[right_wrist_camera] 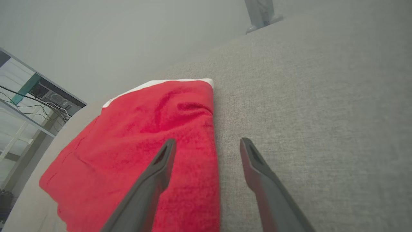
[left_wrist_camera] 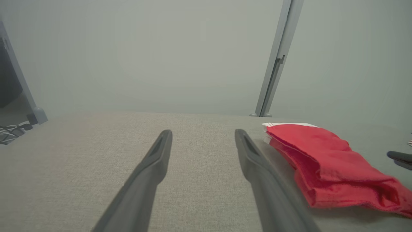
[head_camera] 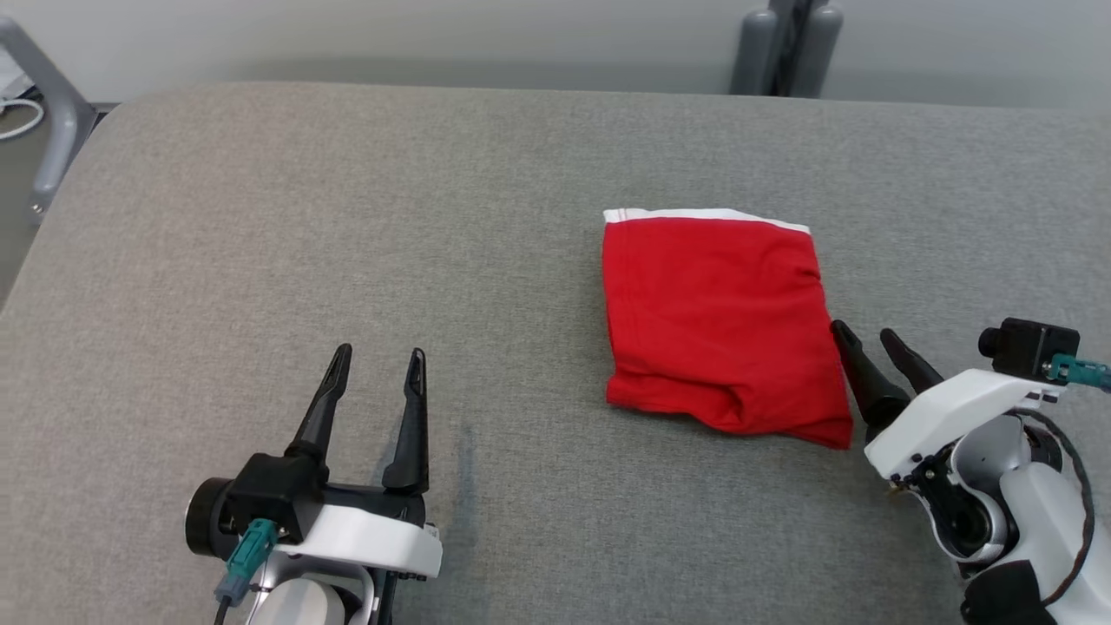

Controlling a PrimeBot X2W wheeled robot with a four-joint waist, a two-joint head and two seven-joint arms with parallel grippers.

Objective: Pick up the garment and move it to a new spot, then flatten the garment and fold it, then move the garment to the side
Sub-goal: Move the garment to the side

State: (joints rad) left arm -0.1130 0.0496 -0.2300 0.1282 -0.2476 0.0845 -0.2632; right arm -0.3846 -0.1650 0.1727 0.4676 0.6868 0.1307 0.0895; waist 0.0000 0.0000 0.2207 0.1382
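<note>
The red garment [head_camera: 716, 317] looks soft, light and floppy; pinch all its layers at the right edge, where the right pincer [head_camera: 862, 330] sits open and empty. The left pincer [head_camera: 382, 351] is open and empty too.

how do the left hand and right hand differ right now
The left hand is over bare grey surface, apart from the red garment; the right hand straddles its right edge. The left hand points straight ahead; the right hand angles leftward. Both are open and hold nothing.
</note>
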